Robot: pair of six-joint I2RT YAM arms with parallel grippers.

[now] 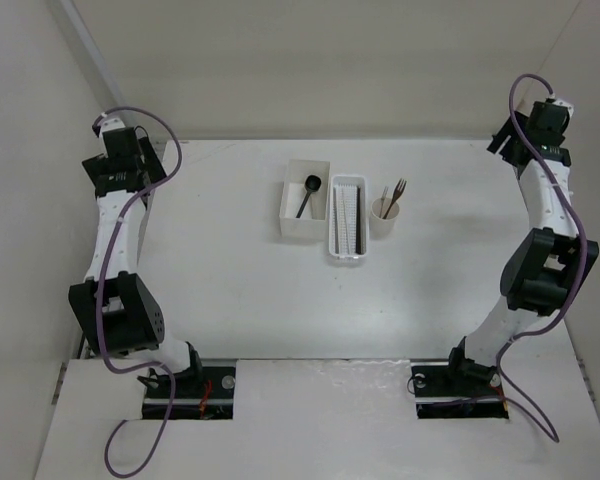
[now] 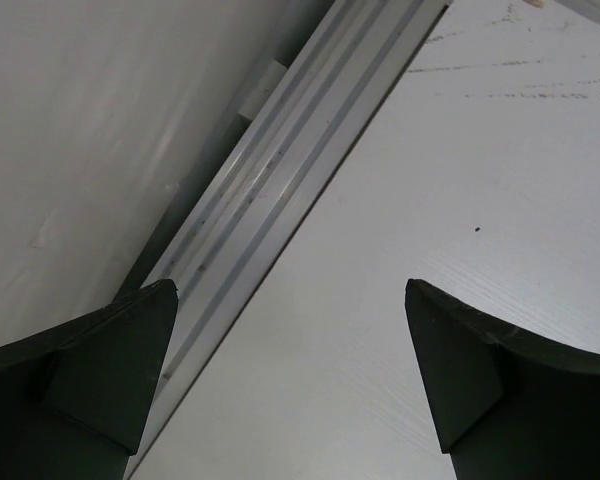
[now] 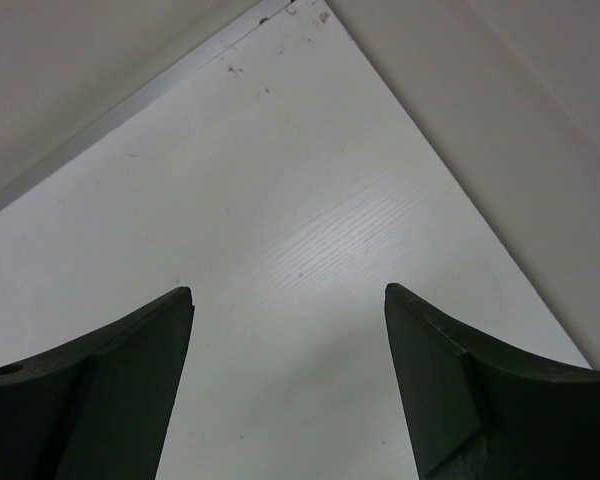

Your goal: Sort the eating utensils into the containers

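Top external view: white table (image 1: pixel 230 300) carries three containers at far centre, side by side: white square open box (image 1: pixel 298 229), white narrow perforated basket (image 1: pixel 347 255), small cream round cup (image 1: pixel 383 223). Left gripper (image 2: pixel 290 300) and right gripper (image 3: pixel 288 300) hang over the far corners, fingers apart, empty. Black round-bowled spoon (image 1: pixel 308 192) lies in the box, pale chopsticks (image 1: pixel 348 215) in the basket, two forks (image 1: pixel 394 192) upright in the cup. Judgement: sorting looks complete; any retreat should pass wide of the light cup.
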